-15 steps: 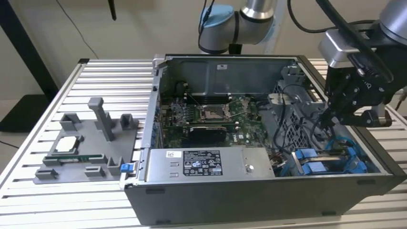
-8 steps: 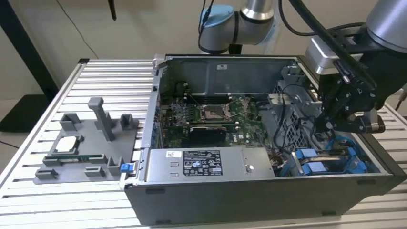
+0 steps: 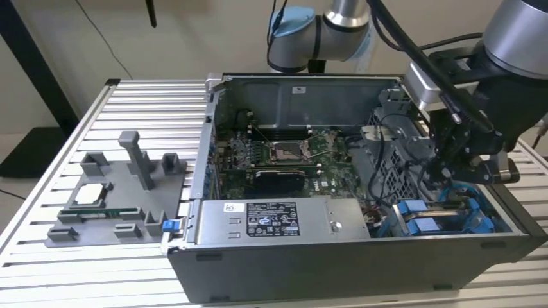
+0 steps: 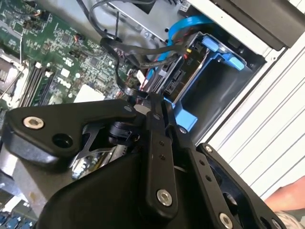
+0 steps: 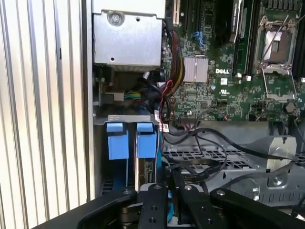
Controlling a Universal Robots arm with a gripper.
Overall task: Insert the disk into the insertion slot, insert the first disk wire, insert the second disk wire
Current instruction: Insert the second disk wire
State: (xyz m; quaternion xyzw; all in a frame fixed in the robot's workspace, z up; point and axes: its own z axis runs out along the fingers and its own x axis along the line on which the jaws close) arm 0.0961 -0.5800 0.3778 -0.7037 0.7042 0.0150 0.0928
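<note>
Gripper [image 3: 456, 168] sits at about the level of the open case's top, just over the drive bay in the corner toward the exterior view's right. Its fingers [image 4: 157, 143] look drawn close together, nearly clenched, in the second wrist view; whether they pinch a wire I cannot tell. The disk [image 5: 145, 164], in its blue carrier [image 3: 428, 218], appears already seated in the slot, standing on edge with its long axis running down into the bay. It lies just beyond the fingertips, almost directly under the gripper. Black wires [image 4: 138, 50] loop between the fingers and the disk's connector end, near but not clearly plugged. A grey supply box [image 3: 274, 218] lies beside the bay, and the board [image 3: 274, 154] beyond it.
</note>
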